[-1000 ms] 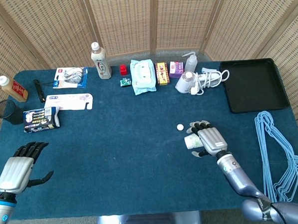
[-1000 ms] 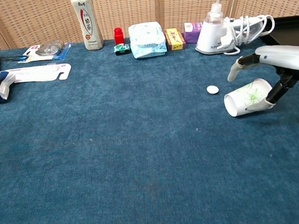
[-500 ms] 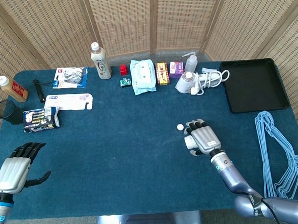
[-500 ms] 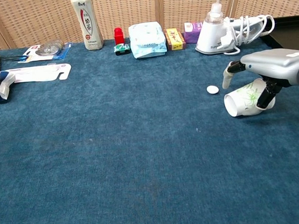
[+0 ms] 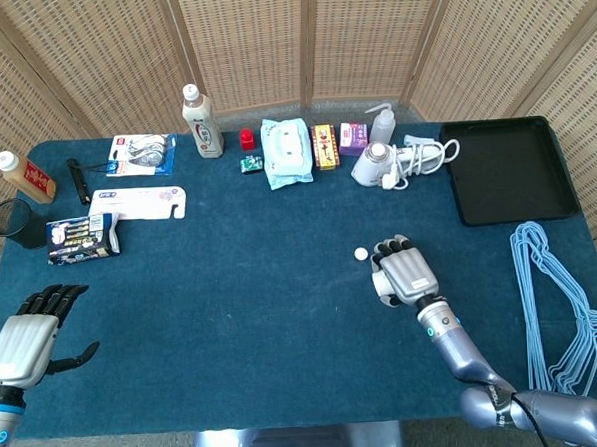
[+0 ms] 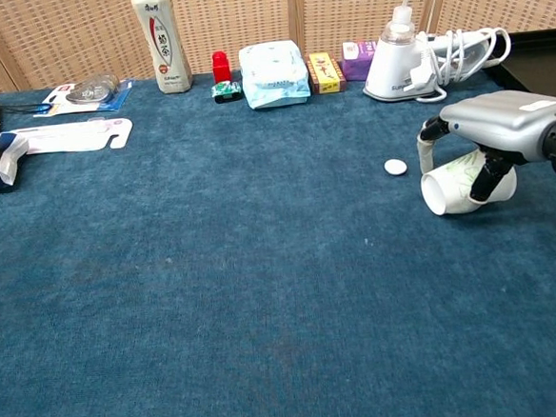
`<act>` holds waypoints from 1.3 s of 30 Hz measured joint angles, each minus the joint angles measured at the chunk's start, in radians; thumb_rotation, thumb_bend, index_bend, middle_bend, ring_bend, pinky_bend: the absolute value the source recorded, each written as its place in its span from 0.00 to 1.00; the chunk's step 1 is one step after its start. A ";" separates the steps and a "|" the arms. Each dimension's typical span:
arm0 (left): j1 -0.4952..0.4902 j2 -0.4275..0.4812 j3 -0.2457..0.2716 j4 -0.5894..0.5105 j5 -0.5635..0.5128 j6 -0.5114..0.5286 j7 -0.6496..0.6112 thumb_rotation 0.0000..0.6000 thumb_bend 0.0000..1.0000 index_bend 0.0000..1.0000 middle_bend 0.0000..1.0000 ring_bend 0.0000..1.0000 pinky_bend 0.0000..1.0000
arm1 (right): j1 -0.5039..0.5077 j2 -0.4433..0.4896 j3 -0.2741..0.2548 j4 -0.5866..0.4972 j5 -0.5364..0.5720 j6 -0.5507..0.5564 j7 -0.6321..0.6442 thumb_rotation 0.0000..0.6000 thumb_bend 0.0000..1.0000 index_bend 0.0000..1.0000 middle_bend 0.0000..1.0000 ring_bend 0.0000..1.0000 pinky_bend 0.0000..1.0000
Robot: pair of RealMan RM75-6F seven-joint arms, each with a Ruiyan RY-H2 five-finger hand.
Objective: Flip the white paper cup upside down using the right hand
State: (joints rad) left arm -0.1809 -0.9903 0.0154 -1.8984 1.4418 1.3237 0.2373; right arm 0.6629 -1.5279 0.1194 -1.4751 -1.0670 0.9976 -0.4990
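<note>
The paper cup (image 6: 459, 183) lies on its side on the blue desk (image 6: 217, 289), mouth toward the middle, just beside a small white cap (image 6: 395, 167). The right hand (image 6: 502, 131) covers it from above, fingers (image 6: 429, 133) curled down around its body and thumb against it. The left hand (image 5: 29, 333) hovers open near the desk's front left edge, holding nothing.

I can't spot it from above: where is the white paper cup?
In the chest view the white paper cup lies on its side at right, under the right hand, beside a small white disc.
</note>
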 measured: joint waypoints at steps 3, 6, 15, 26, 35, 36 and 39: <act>0.000 0.000 -0.001 0.001 -0.002 -0.001 0.000 0.56 0.25 0.12 0.18 0.12 0.16 | -0.004 0.005 0.009 -0.010 0.002 0.005 0.024 0.95 0.25 0.48 0.26 0.21 0.13; -0.002 -0.003 -0.001 0.003 -0.003 -0.006 0.002 0.55 0.25 0.12 0.18 0.12 0.16 | -0.010 0.013 0.028 -0.028 0.008 0.009 0.072 0.95 0.25 0.49 0.27 0.22 0.13; -0.003 -0.007 -0.003 0.002 -0.007 -0.006 0.011 0.55 0.25 0.12 0.18 0.12 0.16 | -0.031 0.027 0.136 -0.075 0.069 -0.021 0.368 0.94 0.25 0.49 0.30 0.24 0.14; 0.001 0.003 -0.001 -0.010 -0.014 -0.006 0.022 0.55 0.25 0.12 0.18 0.12 0.16 | -0.034 -0.024 0.258 -0.013 0.173 -0.152 0.711 0.94 0.25 0.48 0.30 0.25 0.13; 0.011 0.022 0.002 -0.024 -0.016 0.008 0.030 0.55 0.25 0.12 0.18 0.12 0.16 | -0.014 -0.093 0.296 0.103 0.166 -0.206 0.841 0.94 0.25 0.47 0.30 0.25 0.13; 0.012 0.024 0.002 -0.026 -0.016 0.008 0.031 0.55 0.25 0.12 0.18 0.12 0.16 | -0.012 -0.101 0.298 0.117 0.161 -0.208 0.851 0.94 0.25 0.47 0.30 0.25 0.13; 0.013 0.028 0.002 -0.029 -0.017 0.009 0.033 0.55 0.25 0.12 0.18 0.12 0.16 | -0.007 -0.127 0.305 0.162 0.144 -0.210 0.885 0.94 0.25 0.47 0.30 0.25 0.13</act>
State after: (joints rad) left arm -0.1682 -0.9627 0.0170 -1.9276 1.4250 1.3331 0.2705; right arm 0.6563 -1.6546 0.4245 -1.3134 -0.9229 0.7879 0.3861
